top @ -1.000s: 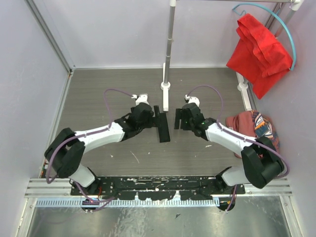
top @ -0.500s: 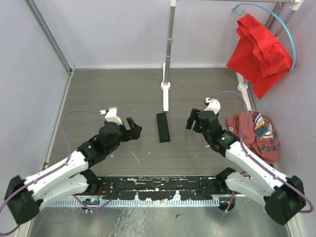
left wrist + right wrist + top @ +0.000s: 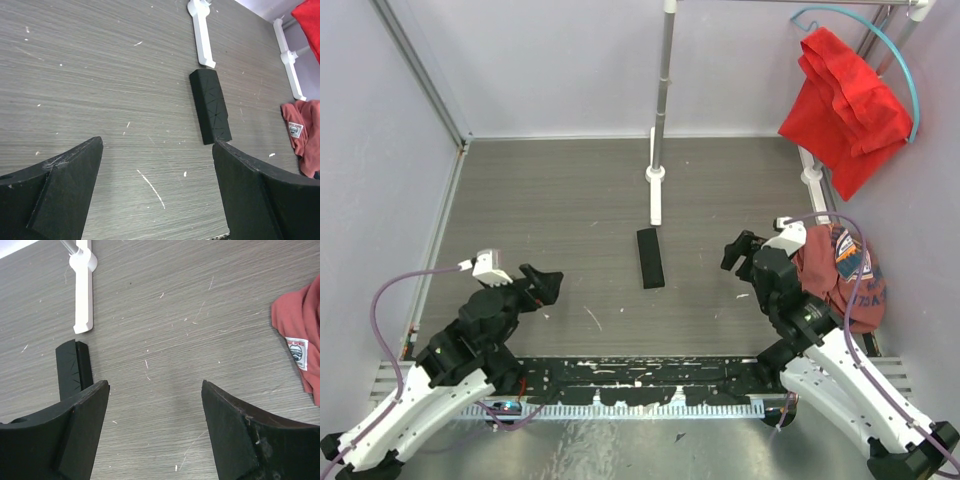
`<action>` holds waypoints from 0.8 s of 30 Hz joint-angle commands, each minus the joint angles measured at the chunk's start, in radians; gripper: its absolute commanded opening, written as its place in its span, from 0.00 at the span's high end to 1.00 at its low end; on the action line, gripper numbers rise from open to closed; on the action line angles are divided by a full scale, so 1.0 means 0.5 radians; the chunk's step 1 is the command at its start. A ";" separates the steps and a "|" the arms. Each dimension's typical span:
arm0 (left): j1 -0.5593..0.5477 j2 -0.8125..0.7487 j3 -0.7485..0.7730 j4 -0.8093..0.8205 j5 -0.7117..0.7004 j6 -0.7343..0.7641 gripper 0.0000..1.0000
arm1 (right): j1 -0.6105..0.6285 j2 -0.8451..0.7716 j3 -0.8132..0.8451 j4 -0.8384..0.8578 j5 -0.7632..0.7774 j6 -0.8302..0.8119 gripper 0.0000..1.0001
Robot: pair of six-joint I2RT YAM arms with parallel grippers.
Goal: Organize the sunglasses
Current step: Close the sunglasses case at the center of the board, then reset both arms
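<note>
Fingers [image 3: 60, 200] of left gripper [image 3: 156, 150] and right gripper [image 3: 155, 390] apart; garment label [image 3: 297, 352] unreadable.

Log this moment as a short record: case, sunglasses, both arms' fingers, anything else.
case: black oblong case, closed, lying flat mid-table, untouched
sunglasses: not visible in any view
left fingers: open, empty, apart from the case
right fingers: open, empty, apart from the case
other: crumpled reddish garment at the table's right; bright red cloth hung on the rack; white stand foot beyond the case
</note>
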 commanded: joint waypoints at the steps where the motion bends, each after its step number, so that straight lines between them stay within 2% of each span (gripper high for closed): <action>1: -0.004 -0.137 -0.035 -0.265 -0.101 -0.015 0.02 | -0.004 -0.070 0.004 -0.074 0.114 0.034 0.20; 6: -0.004 -0.178 -0.063 -0.262 -0.091 -0.024 0.02 | -0.004 -0.125 -0.020 -0.118 0.141 0.041 0.06; 24: -0.004 -0.220 -0.061 -0.288 -0.110 0.000 0.02 | -0.004 -0.219 -0.027 -0.160 0.248 0.097 0.05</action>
